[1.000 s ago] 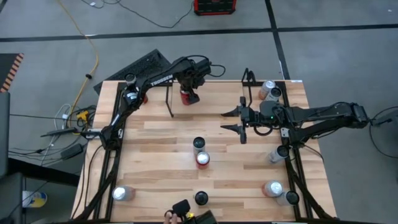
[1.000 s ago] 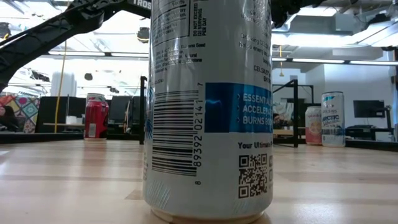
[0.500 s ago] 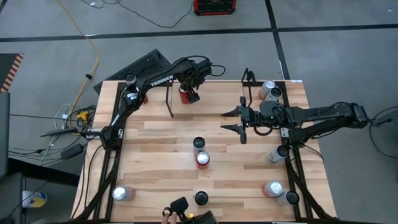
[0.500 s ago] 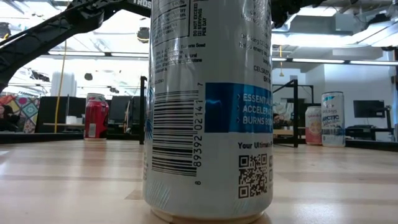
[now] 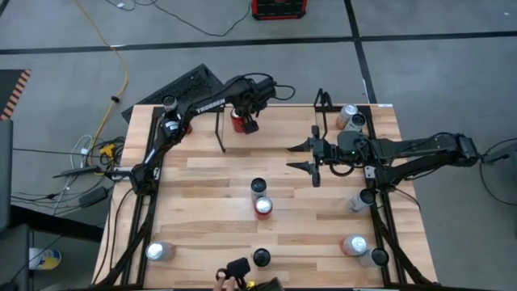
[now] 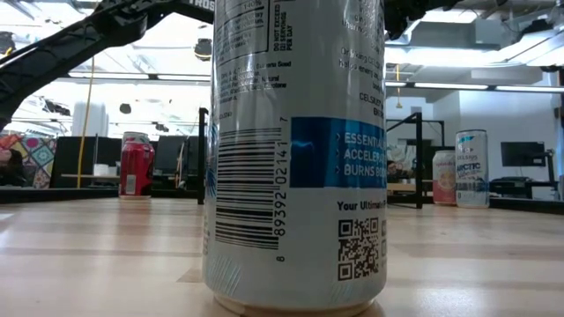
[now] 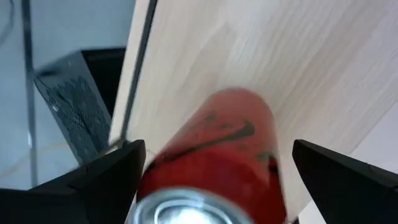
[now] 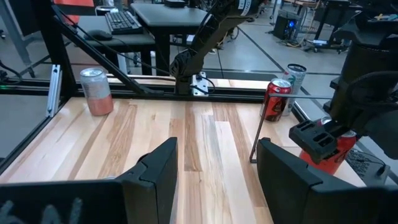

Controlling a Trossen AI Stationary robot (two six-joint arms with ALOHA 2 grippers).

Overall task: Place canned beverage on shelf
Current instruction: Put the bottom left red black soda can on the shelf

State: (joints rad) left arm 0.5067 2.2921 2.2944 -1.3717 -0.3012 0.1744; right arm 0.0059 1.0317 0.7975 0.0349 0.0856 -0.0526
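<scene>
Nearest on the counter (image 5: 210, 194), a tall white can (image 6: 295, 150) shows barcode and blue band. Mid-counter, the right fingers (image 5: 300, 157) are spread, empty. Far left, by the thin black shelf (image 5: 220, 129), the left fingers (image 5: 245, 120) are open around a red can (image 7: 211, 158).

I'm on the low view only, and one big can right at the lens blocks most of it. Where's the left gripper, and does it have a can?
Observer: The left gripper is at the table's far edge, just inside the shelf's left end, open around a red can.
Operator: Is that can upright?
Observer: It looks roughly upright in the right wrist view; I cannot tell whether its base touches the table.
Operator: And the right arm?
Observer: The right gripper hovers over mid-table, open and empty, pointing toward the left arm.
</scene>
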